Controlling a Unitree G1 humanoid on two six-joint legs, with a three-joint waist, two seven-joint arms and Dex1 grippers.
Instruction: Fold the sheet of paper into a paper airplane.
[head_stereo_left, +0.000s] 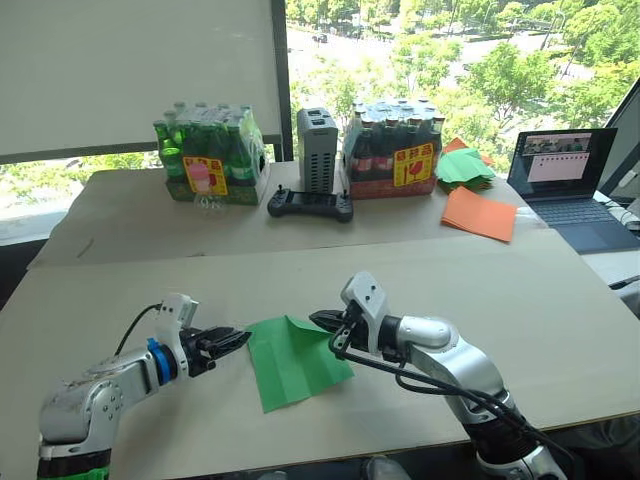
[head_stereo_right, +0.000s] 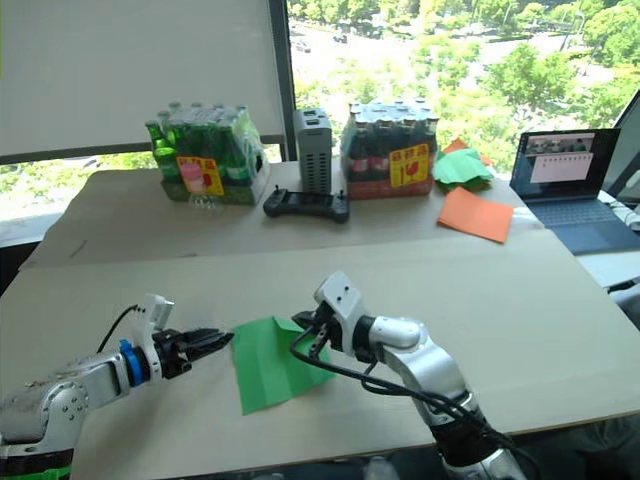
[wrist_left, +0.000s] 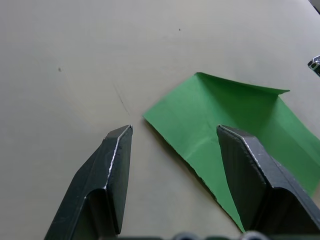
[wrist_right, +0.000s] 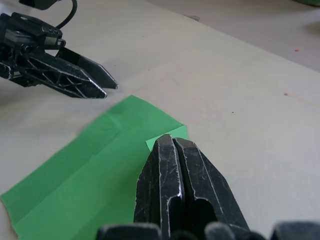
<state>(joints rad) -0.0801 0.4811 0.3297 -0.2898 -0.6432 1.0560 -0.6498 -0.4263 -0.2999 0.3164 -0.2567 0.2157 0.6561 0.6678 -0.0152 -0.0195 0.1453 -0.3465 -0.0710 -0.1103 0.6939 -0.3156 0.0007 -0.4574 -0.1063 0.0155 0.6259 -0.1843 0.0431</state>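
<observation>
The sheet of paper (head_stereo_left: 297, 362) is bright green and creased. It lies flat on the beige table (head_stereo_left: 520, 300) near the front edge, with its far edge slightly curled up. My left gripper (head_stereo_left: 240, 339) is open at the sheet's left corner, and in the left wrist view the corner (wrist_left: 165, 117) lies between its fingers (wrist_left: 112, 165). My right gripper (wrist_right: 170, 141) is shut, its tips over the sheet's far right corner, where a small flap (wrist_right: 159, 142) turns up. I cannot tell whether paper is pinched between them.
Along the back stand a pack of green bottles (head_stereo_left: 212, 155), a grey box (head_stereo_left: 318, 148), a black controller (head_stereo_left: 310, 205) and a pack of dark bottles (head_stereo_left: 394, 150). A green paper stack (head_stereo_left: 466, 166), orange sheets (head_stereo_left: 480, 213) and a laptop (head_stereo_left: 565, 180) sit at the back right.
</observation>
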